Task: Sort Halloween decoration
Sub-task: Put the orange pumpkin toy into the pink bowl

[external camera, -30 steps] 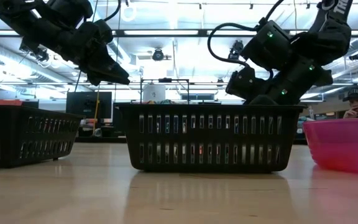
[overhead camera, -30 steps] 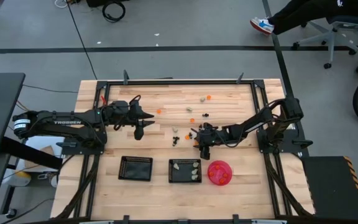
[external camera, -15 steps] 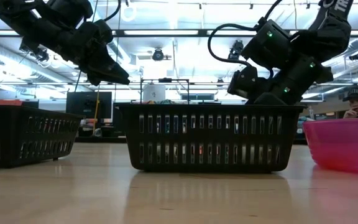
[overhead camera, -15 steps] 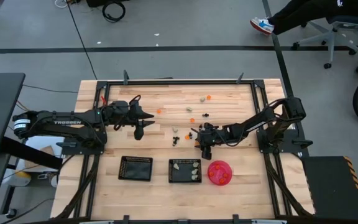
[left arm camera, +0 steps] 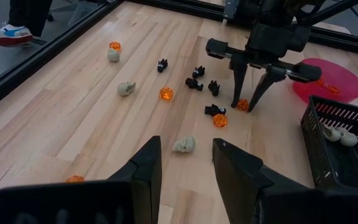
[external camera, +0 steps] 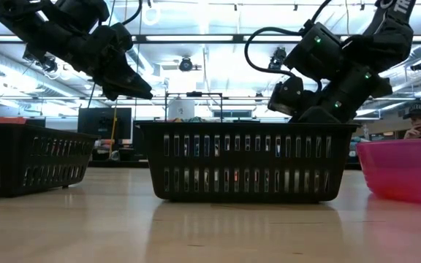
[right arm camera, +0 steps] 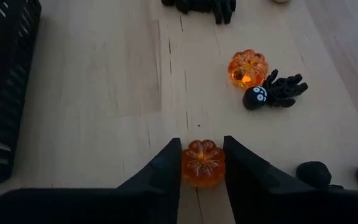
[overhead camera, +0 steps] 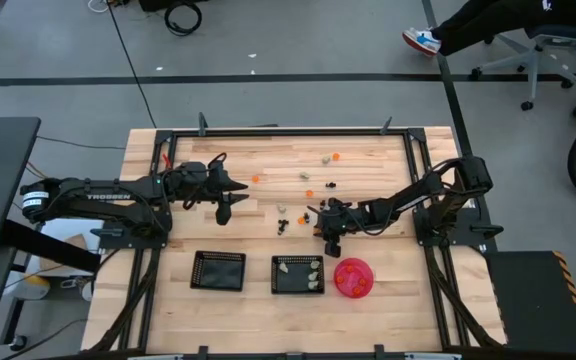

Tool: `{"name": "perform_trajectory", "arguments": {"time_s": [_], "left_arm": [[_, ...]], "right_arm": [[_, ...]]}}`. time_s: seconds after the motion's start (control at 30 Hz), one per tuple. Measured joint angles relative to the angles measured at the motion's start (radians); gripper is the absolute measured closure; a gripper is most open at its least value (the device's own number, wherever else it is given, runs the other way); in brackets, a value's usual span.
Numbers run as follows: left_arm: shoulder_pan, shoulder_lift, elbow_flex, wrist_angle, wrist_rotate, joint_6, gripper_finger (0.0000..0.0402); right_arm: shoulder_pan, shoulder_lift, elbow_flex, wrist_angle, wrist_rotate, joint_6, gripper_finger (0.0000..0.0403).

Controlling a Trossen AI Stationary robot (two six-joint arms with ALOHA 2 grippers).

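Note:
Tiny Halloween trinkets lie scattered on the wooden table: orange pumpkins, black spiders and cream skulls. My right gripper point(right arm camera: 202, 140) is low over the table's middle point(overhead camera: 329, 243), with one orange pumpkin point(right arm camera: 202, 163) between its fingertips. A second pumpkin point(right arm camera: 247, 67) and a black spider point(right arm camera: 272, 92) lie just beyond it. My left gripper point(overhead camera: 224, 210) hangs open above the table's left half and touches nothing. A cream skull point(left arm camera: 184, 145) lies on the wood below it. My right gripper has the orange pumpkin's two opposite sides point(right arm camera: 188, 163) between its two fingertips, one finger on each side. The fingers slant down at it from above, coming from the table's right. The pumpkin sits upright with its bottom on the table.
Near the front edge stand a black mesh tray point(overhead camera: 218, 270), a second mesh tray point(overhead camera: 297, 273) holding cream pieces, and a round pink bowl point(overhead camera: 353, 277) holding orange pieces. More trinkets lie toward the far right point(overhead camera: 328, 157). A black frame point(overhead camera: 268, 131) borders the table.

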State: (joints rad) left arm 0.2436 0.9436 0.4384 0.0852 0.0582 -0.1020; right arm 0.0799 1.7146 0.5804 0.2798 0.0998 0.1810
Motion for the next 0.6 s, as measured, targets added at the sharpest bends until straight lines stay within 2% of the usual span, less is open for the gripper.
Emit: {"name": "perform_trajectory", "arguments": {"time_s": [0.23,0.6], "left_arm": [[0.0,0.0,0.0,0.0,0.0,0.0,0.0285],[0.0,0.0,0.0,0.0,0.0,0.0,0.0285]], "right_arm": [[0.0,-0.001,0.047,-0.091,0.0,0.001,0.0299],[0.002,0.003,0.239,-0.447,-0.028,-0.032,0.0298]]}}
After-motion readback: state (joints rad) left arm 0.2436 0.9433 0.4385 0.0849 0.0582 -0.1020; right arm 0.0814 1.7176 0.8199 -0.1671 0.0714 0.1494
